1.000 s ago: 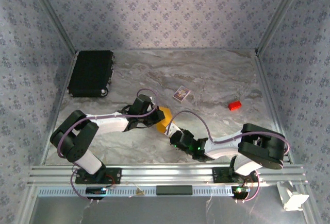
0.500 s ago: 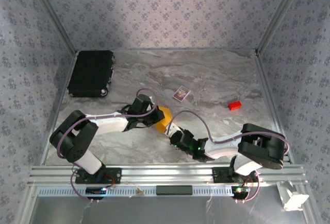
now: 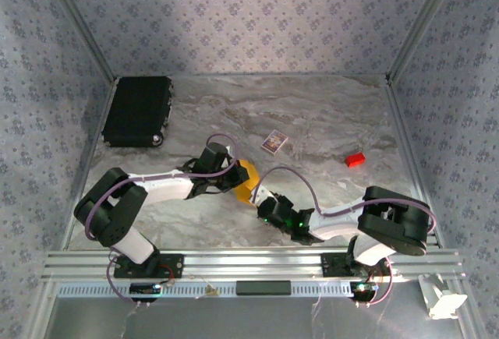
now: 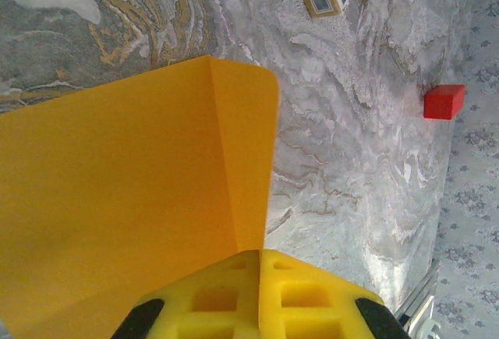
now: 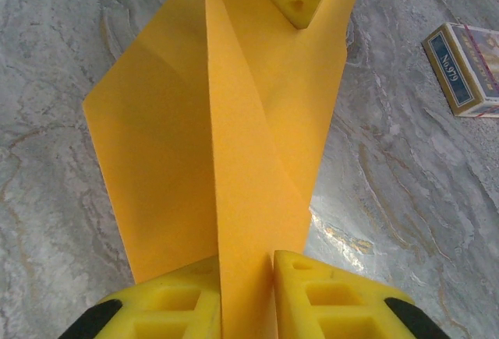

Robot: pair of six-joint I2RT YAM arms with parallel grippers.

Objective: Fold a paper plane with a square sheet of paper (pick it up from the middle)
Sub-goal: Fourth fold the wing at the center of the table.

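Gripping the square sheet of paper (image 3: pixel 248 177) from one end, the left tool (image 4: pixel 259 257) has its yellow fingers pressed together on a creased ridge of the orange-yellow paper, while the right tool's fingers are part open around the paper at the opposite end. The sheet, partly folded, sits between the two tools near the middle of the bench (image 3: pixel 335 113). A small patterned card (image 3: pixel 273 141) lies just beyond its far side, and a red block (image 3: pixel 355 160) lies well to the right.

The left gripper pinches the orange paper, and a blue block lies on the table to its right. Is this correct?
The block is red, not blue; the top external view shows it. The left gripper does pinch the orange paper.
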